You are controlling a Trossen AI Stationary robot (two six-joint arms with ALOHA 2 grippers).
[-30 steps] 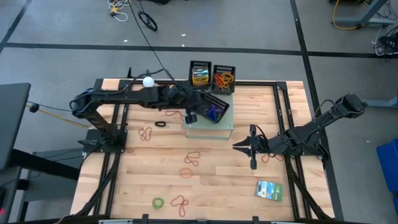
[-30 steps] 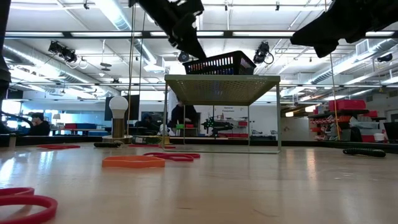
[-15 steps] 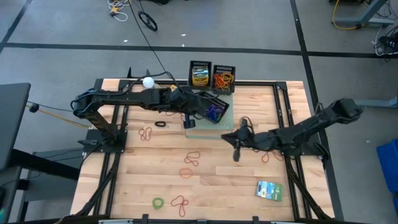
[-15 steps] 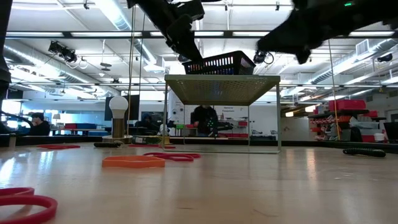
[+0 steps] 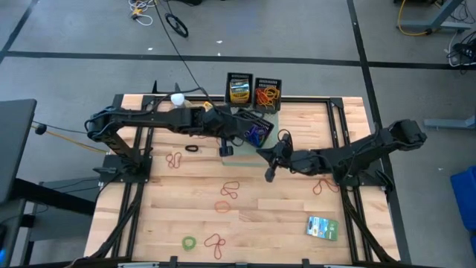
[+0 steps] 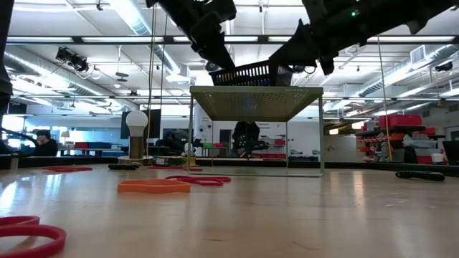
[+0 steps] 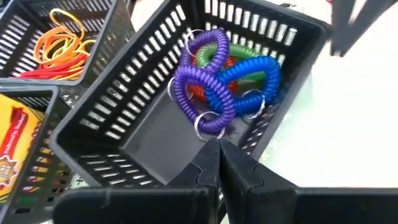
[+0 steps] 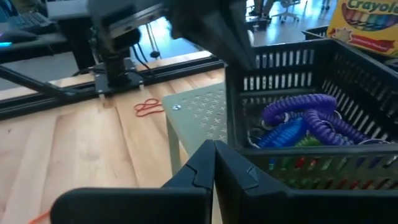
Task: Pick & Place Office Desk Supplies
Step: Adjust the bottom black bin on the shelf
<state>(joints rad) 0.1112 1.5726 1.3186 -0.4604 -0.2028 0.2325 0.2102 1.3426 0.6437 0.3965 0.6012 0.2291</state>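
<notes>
At the left of your table a white ball on a round base (image 5: 177,97) stands near the back edge, with a black band (image 5: 192,148) and a red rubber band (image 5: 175,160) lying on the wood in front of it. Your left gripper (image 5: 227,148) reaches across to the near edge of the black basket (image 5: 251,128), which sits tilted on a pale green perforated stand (image 8: 199,118); its fingers are pressed together, and they hold nothing you can see. Inside that basket lie purple, blue and green coiled bands (image 7: 221,81). Behind it stand two more black baskets, one with a yellow crayon box (image 5: 239,91), one with orange rubber bands (image 5: 268,94). More red and orange bands (image 5: 227,195) and a green one (image 5: 189,242) are scattered on the front of the table. Your right gripper (image 5: 270,173) hovers just beside the stand's front corner, fingers together and empty. Farther right, a green-blue-white packet (image 5: 322,227) lies flat near the front edge.
</notes>
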